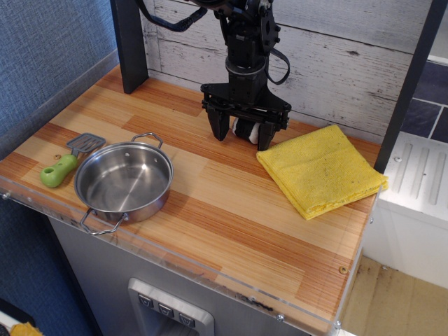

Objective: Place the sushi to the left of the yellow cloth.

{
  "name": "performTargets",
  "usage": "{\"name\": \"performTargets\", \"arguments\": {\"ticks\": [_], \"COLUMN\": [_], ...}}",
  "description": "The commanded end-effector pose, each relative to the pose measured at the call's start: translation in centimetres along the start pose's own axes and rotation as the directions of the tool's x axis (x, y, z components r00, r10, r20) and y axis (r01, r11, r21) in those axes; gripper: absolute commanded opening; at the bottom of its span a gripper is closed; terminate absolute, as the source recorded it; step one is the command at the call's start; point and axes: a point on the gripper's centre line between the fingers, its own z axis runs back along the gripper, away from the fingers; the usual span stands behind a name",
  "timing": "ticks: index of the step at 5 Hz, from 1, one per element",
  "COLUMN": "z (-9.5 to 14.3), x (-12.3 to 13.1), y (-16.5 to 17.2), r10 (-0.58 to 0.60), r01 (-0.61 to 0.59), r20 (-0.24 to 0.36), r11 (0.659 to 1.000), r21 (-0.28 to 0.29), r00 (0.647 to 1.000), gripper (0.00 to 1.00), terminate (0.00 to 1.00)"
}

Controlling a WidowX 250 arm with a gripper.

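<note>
The sushi [247, 131] shows as a small white and dark piece on the wooden counter near the back wall, just left of the yellow cloth [322, 169]. My gripper [242, 134] stands over it, pointing down, with its jaws spread apart on either side of the roll. The left fingertip [218, 130] is clear of the sushi. The right fingertip [266, 139] sits at the cloth's back left corner. Most of the sushi is hidden by the gripper.
A steel pan [124, 180] stands at the front left. A green-handled spatula [64, 163] lies left of it. A dark post [129, 42] stands at the back left. The counter's front edge [210, 276] is near.
</note>
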Motion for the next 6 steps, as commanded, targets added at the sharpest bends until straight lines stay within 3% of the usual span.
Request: {"name": "performTargets", "arguments": {"ticks": [1,3,5,6], "z": [3.9,10.0,10.0,10.0], "x": [0.2,-0.3,-0.3,-0.3], "y": [0.6,1.7,1.7,1.7], "r10": [0.000,0.013,0.013,0.013], "r01": [-0.001,-0.001,-0.001,-0.001], "r20": [0.058,0.229,0.229,0.229], "r11": [1.000,0.999,0.999,0.999], "r21": [0.023,-0.053,-0.053,-0.053], "r00": [0.998,0.973,0.973,0.973], "gripper": [1.00,1.00,1.00,1.00], "terminate": [0.00,0.00,0.00,1.00]}}
